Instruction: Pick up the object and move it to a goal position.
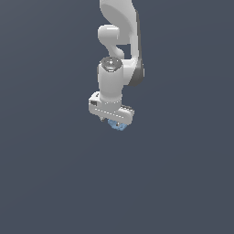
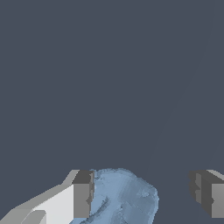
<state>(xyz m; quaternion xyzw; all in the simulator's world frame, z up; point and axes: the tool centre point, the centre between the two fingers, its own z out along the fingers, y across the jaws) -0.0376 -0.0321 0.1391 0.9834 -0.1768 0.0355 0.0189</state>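
We straddle blue lump (image 2: 124, 199), gripper (image 2: 142, 197) fingers spread, one pad touching; grasp step; next we close, lift.

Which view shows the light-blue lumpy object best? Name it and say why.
The wrist view. There the object fills the space beside one finger, its lumpy surface and darker streaks plain. The exterior view shows only a small blue sliver of it under the gripper; the white hand hides the rest.

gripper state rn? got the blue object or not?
Gripper: open, jaws apart around the light-blue object; one finger beside it, the other clear. Not gripped.
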